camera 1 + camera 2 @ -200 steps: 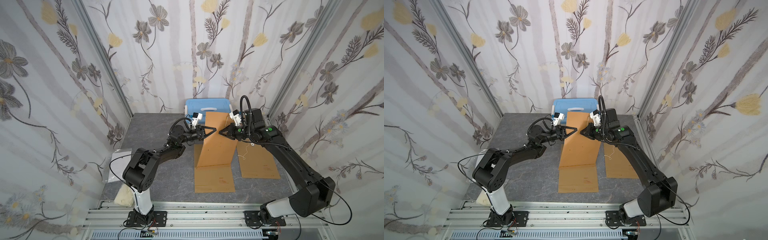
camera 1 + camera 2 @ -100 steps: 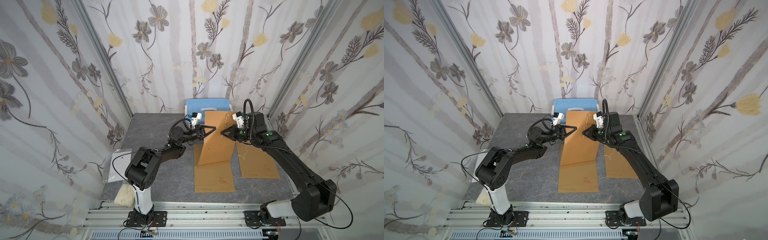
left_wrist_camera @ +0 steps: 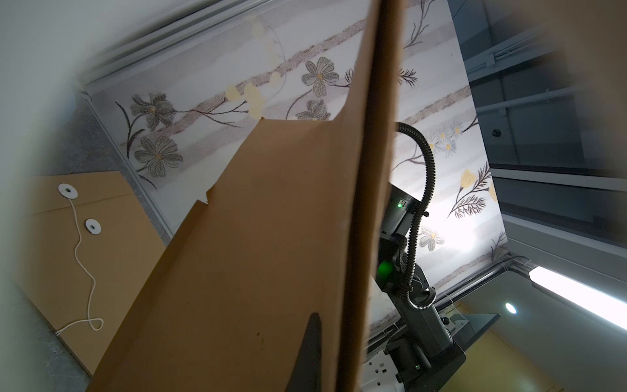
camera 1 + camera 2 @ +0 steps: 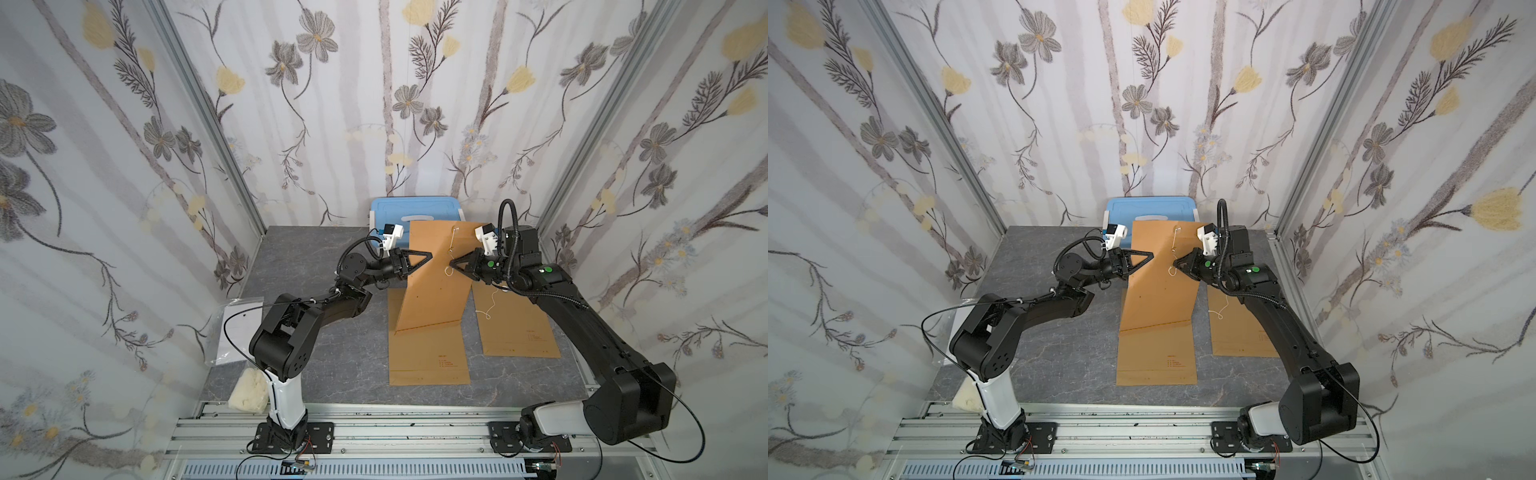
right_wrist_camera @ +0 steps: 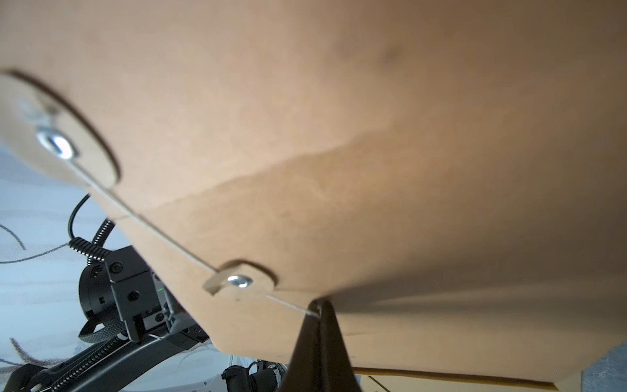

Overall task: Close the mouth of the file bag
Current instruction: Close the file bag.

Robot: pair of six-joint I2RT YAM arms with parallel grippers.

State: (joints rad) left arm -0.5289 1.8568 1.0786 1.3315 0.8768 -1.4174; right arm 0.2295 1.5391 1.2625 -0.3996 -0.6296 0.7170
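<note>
- In the middle of both top views, toward the back of the grey worktop (image 4: 328, 249), I have the brown file bag (image 4: 436, 291) (image 4: 1158, 299). Under it another file bag lies flat on the worktop. The held bag is up off the surface and stands tilted between my two tools.
- My left tool (image 4: 429, 254) (image 4: 1151, 254) reaches in from the left of the frame and is pinched closed on the left edge of the raised bag. In the left wrist view the paper runs edge-on, with one finger (image 3: 309, 349) dark against it.
- My right tool (image 4: 453, 263) (image 4: 1175, 262) reaches in from the right. Its tips sit over the face of the raised bag, just right of the left tool, with a short stretch of paper between them.
- The right tool is clamped narrow on the bag's white string (image 4: 452, 243). In the right wrist view I follow the string from one round fastener (image 5: 56, 146) past a second fastener (image 5: 239, 281) and into the tool's tips.
- A short loose loop of string hangs just below those tips in both top views.
- Right of the held bag, a third file bag (image 4: 519, 332) (image 4: 1241, 332) lies flat on the worktop, partly under my right arm. Its own string trails loose.
- A blue box (image 4: 415, 210) sits against the back wall at upper centre, behind the raised bag's top edge.
</note>
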